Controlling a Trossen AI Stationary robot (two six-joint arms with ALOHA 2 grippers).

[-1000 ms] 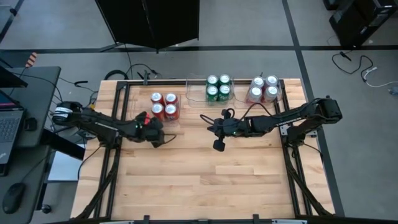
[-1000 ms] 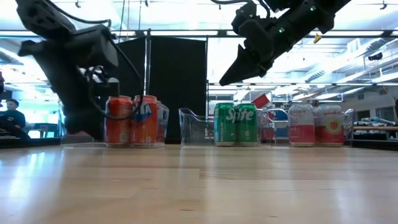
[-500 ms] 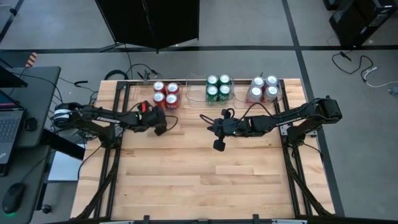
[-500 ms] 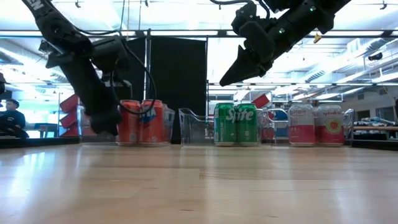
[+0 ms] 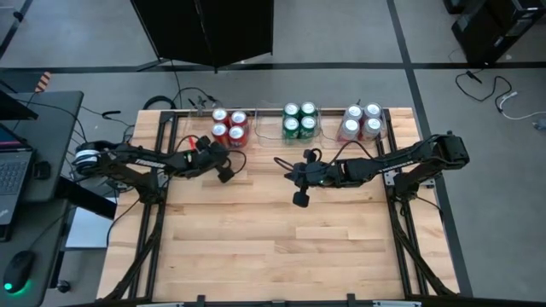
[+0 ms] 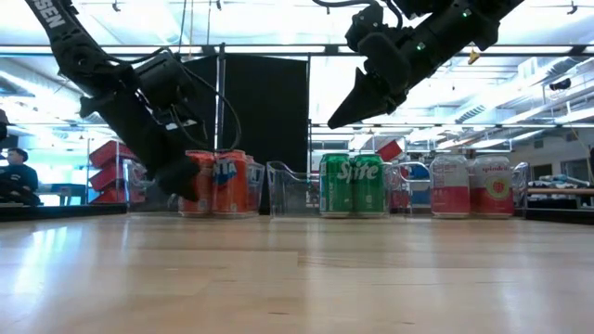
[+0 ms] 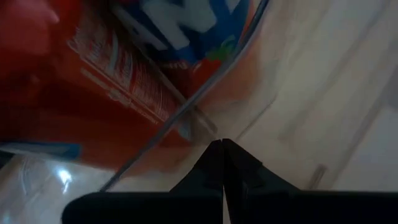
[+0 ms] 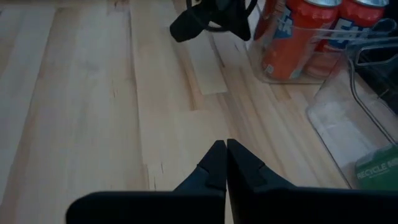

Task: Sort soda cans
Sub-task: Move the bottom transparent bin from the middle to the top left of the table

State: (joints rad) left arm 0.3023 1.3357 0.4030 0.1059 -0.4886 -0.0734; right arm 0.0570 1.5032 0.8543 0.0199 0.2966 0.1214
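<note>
Several red soda cans [image 5: 228,126] stand upright in a clear bin [image 6: 243,186] at the table's far edge, left of the middle. My left gripper [image 5: 222,156] is shut, low at that bin's near side [image 7: 222,144]. Several green cans [image 5: 300,122] and several silver-white cans [image 5: 362,122] stand in clear bins farther right along the same edge. My right gripper [image 5: 290,176] is shut and hangs above the middle of the table [image 6: 334,121], slanting down toward the table's left, with nothing in it [image 8: 226,144]. My left gripper has its shut fingertips at the foot of the bin's near wall [image 7: 205,123], close to a corner. They slant down from the near left. The tips look to be against the clear wall, pushing, but a thin gap cannot be ruled out. The bin stands flat on the table.
The empty left part of the green cans' bin [image 5: 269,124] lies between the red and the green cans. Bare wood [image 5: 281,247] stretches from the arms to the near edge. A desk with a laptop [image 5: 13,170] lies left of the table. A person [image 6: 14,172] sits far off at the left.
My left gripper, shut throughout, has swung toward the table's far edge and turned its tips toward the red cans. The bin of red cans has slid along the table toward the far edge, upright, and now stands about in line with the other bins.
</note>
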